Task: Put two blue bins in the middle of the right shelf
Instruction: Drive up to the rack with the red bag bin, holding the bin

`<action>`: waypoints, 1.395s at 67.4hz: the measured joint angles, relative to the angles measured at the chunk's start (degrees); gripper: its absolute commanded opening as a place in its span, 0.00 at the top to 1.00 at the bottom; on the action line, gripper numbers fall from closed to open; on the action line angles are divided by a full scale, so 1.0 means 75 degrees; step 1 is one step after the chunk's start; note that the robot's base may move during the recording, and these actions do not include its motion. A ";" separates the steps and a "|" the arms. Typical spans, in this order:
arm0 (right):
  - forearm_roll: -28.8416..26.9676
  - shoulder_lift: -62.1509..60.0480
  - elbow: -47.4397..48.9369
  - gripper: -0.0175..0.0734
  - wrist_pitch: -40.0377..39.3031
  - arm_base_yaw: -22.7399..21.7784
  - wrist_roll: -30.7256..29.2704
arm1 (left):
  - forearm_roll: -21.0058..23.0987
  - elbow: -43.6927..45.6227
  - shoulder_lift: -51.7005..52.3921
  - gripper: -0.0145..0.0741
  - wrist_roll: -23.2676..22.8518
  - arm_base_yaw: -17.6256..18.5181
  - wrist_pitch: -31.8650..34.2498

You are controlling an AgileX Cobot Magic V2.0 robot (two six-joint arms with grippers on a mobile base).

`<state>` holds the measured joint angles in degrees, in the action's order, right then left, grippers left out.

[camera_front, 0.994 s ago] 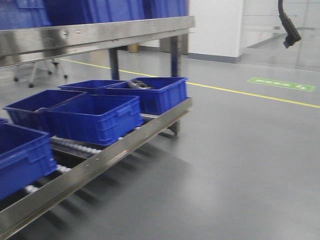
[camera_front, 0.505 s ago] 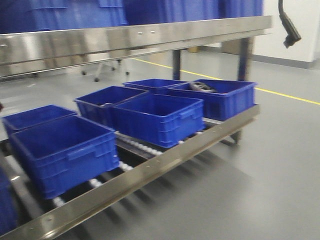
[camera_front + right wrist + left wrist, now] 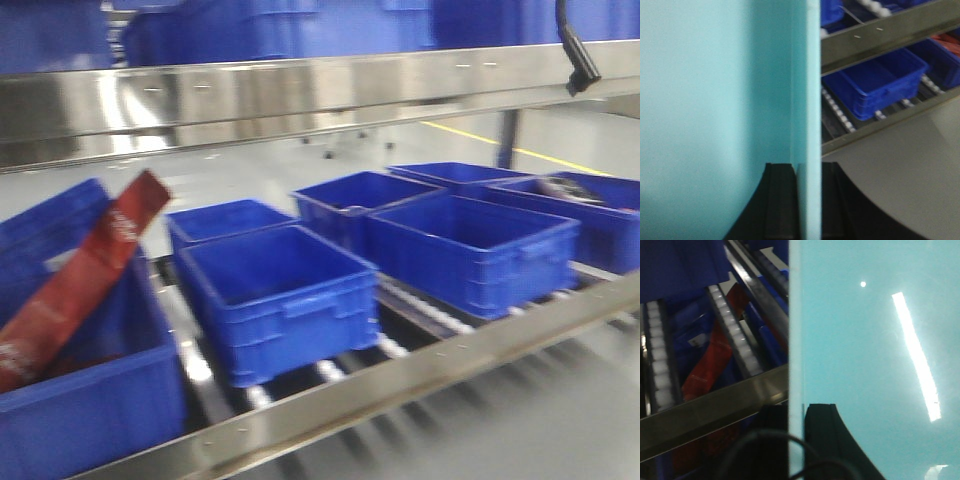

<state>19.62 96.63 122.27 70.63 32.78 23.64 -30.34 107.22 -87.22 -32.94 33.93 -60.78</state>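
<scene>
A pale cyan-blue bin fills the right of the left wrist view (image 3: 865, 340) and the left of the right wrist view (image 3: 715, 100). My left gripper (image 3: 796, 410) is shut on its thin wall, one black finger (image 3: 822, 425) inside and one outside. My right gripper (image 3: 806, 167) is shut on the opposite wall in the same way, with one finger (image 3: 780, 190) inside. I cannot tell whether I hold one bin or two nested ones. The pale bin is out of the front view.
A steel roller shelf (image 3: 420, 370) carries several royal-blue bins (image 3: 275, 295), (image 3: 470, 245). The leftmost bin (image 3: 90, 410) holds a red package (image 3: 75, 280). An upper steel shelf (image 3: 300, 95) spans the top. A dark cable (image 3: 578, 50) hangs at top right. Grey floor (image 3: 900, 165) lies below.
The front view has swung along the shelf. The royal-blue bins have slid to the right in it, and the bin with the red package has come in at the left.
</scene>
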 measured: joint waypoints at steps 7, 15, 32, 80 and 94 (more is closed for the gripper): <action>0.0000 0.0000 0.0000 0.99 0.0000 0.0000 0.0000 | 0.0000 0.0000 0.0000 0.96 0.0000 0.0000 0.0000; 0.0000 0.0000 0.0000 0.99 0.0000 0.0000 0.0000 | 0.0000 0.0000 0.0000 0.96 0.0000 0.0000 0.0000; 0.0000 0.0000 0.0000 0.99 0.0000 0.0000 0.0000 | 0.0000 0.0000 0.0000 0.96 0.0000 0.0000 0.0000; 0.0000 0.0000 0.0000 0.99 -0.0014 0.0000 0.0000 | -0.0014 0.0000 0.0000 0.96 0.0000 0.0000 -0.0015; 0.0000 0.0000 0.0000 0.99 -0.0014 0.0000 0.0000 | -0.0014 0.0000 0.0000 0.96 0.0000 0.0000 -0.0015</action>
<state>19.62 96.63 122.27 70.52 32.78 23.64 -30.45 107.22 -87.22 -32.94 33.93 -60.89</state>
